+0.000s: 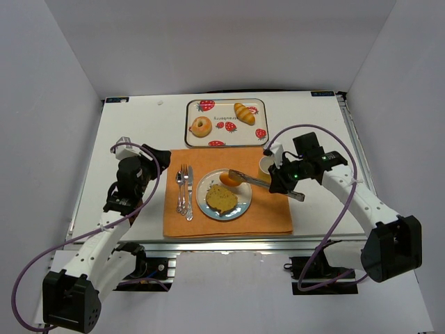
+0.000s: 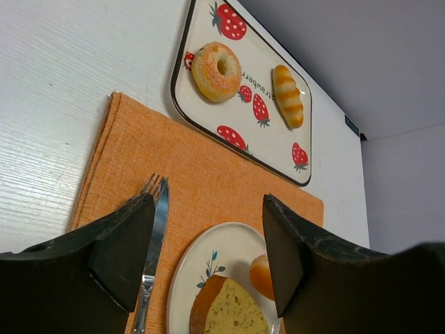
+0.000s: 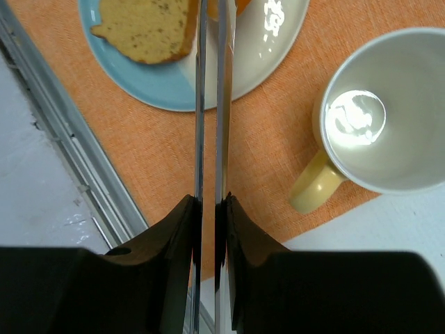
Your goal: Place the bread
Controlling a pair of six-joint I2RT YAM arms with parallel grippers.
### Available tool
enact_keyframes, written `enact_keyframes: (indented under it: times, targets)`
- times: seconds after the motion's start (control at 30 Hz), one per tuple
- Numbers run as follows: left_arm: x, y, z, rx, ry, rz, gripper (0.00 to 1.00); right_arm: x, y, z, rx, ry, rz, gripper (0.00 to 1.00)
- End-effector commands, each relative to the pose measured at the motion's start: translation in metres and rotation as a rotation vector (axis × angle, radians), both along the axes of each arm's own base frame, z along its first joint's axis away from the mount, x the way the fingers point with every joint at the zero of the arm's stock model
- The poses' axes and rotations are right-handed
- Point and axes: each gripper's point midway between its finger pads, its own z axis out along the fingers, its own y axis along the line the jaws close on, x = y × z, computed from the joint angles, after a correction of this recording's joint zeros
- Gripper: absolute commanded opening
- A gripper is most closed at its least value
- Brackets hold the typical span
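A small orange bread roll (image 1: 229, 179) lies at the far edge of the blue-rimmed plate (image 1: 245, 205), beside a slice of cake (image 1: 220, 200). My right gripper (image 1: 280, 182) is shut on metal tongs (image 1: 254, 179), whose tips reach the roll. I cannot tell whether they pinch it. In the right wrist view the gripper (image 3: 211, 202) clamps the tongs (image 3: 211, 104), and the roll (image 3: 240, 5) peeks in at the top. My left gripper (image 1: 158, 157) is open and empty, above the placemat's left side. In the left wrist view it (image 2: 208, 229) frames the plate (image 2: 229, 250) and roll (image 2: 259, 276).
A strawberry tray (image 1: 189, 118) at the back holds a doughnut (image 1: 201, 126) and a striped roll (image 1: 244, 113). A yellow mug (image 1: 266, 165) stands right of the plate. A fork and knife (image 1: 184, 191) lie left of it on the orange placemat (image 1: 271, 216).
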Motion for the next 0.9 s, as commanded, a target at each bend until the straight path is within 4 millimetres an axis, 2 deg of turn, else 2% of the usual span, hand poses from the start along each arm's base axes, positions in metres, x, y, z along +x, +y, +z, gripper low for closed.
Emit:
enact_keyframes:
  times: [0.0,0.07,0.2,0.4,0.57,0.87]
  targets:
    - [0.002,-0.002,0.009,-0.013,-0.034,-0.011,0.73,0.018,-0.003,0.005,-0.013,-0.109,-0.035,0.03]
    - [0.001,-0.002,0.01,-0.015,-0.037,-0.011,0.73,0.019,-0.004,-0.001,-0.024,-0.106,-0.047,0.06]
    - [-0.002,0.0,0.009,-0.014,-0.036,-0.003,0.73,0.017,-0.005,-0.009,-0.04,-0.08,-0.038,0.18]
    - [-0.003,0.001,0.007,-0.012,-0.031,0.0,0.73,0.015,-0.003,-0.008,-0.04,-0.088,-0.02,0.29]
    - [-0.001,0.0,0.008,-0.01,-0.034,-0.004,0.73,0.014,-0.001,-0.001,-0.021,-0.106,-0.008,0.36]
    - [-0.001,0.0,0.007,-0.009,-0.033,-0.005,0.73,0.012,0.001,0.008,0.003,-0.126,0.006,0.42]
